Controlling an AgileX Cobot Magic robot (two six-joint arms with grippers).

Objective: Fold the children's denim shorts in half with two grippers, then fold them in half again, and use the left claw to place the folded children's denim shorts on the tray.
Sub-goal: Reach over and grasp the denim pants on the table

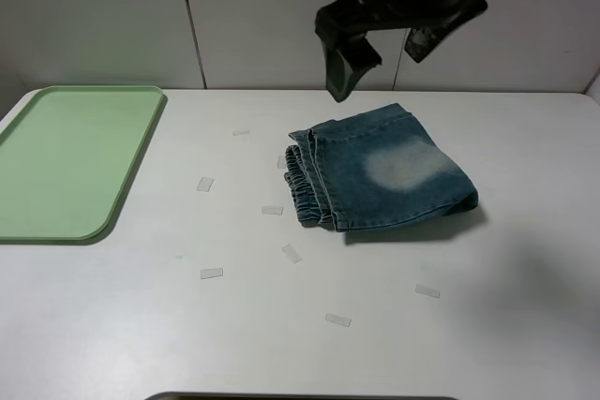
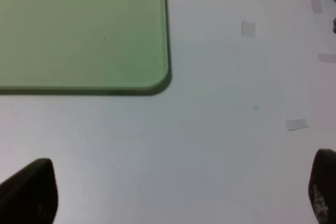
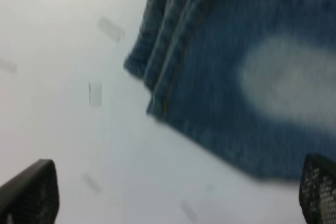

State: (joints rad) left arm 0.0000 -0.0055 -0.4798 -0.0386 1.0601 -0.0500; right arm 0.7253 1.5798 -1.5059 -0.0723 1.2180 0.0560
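Note:
The children's denim shorts (image 1: pixel 384 170) lie folded into a compact stack on the white table, right of centre, with the gathered waistband layers at the left edge and a pale faded patch on top. They also show in the right wrist view (image 3: pixel 252 77). My right gripper (image 1: pixel 380 58) hangs open and empty above the shorts' far edge; its fingertips (image 3: pixel 31 192) stand wide apart. The pale green tray (image 1: pixel 66 156) lies at the far left, with nothing on it. My left gripper (image 2: pixel 176 190) is open and empty over bare table near a tray corner (image 2: pixel 152 80); it is out of the exterior view.
Several small pale tape strips (image 1: pixel 204 184) are scattered on the white table (image 1: pixel 141 325) between the tray and the shorts, and they show in the left wrist view (image 2: pixel 296 124). A white panelled wall stands behind. A dark edge (image 1: pixel 300 396) runs along the table's front.

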